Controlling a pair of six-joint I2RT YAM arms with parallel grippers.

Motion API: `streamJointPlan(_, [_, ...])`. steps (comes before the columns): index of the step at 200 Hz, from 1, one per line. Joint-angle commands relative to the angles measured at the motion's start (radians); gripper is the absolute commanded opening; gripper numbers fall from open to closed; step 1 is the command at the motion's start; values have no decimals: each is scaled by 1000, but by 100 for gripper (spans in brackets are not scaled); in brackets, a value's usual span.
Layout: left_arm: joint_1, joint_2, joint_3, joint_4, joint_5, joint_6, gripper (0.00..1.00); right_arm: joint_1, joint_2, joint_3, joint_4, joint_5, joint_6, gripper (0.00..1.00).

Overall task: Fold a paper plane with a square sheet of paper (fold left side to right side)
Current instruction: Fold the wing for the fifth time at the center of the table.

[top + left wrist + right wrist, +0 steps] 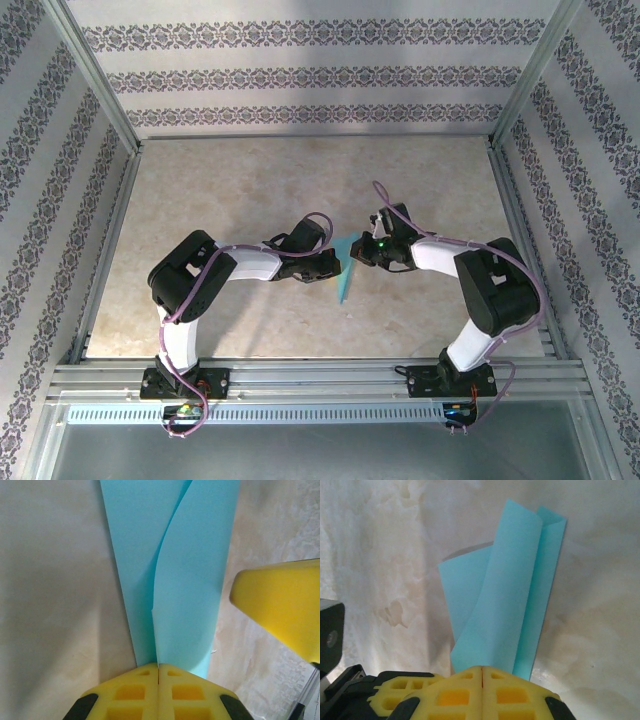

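Note:
The paper plane is a narrow turquoise-blue dart held between the two arms at mid-table, its point toward the near edge. My left gripper is at its left side and my right gripper at its right. In the left wrist view the yellow jaws are closed together with the folded paper rising out of their seam, one flap curling open. In the right wrist view my gripper is likewise shut on the paper, whose layers fan apart above it.
The marble-patterned tabletop is ringed by an aluminium frame and patterned walls. A yellow finger of the right gripper shows at the right of the left wrist view. A black part of the left arm shows at the right wrist view's left edge.

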Motion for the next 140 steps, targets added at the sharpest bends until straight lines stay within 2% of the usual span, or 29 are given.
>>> streamJointPlan(1, [1, 37, -5, -133, -91, 28, 0, 9, 25, 28, -9, -6, -30, 0])
streamJointPlan(140, [1, 46, 2, -137, -82, 27, 0, 9, 62, 28, -43, 36, -45, 0])
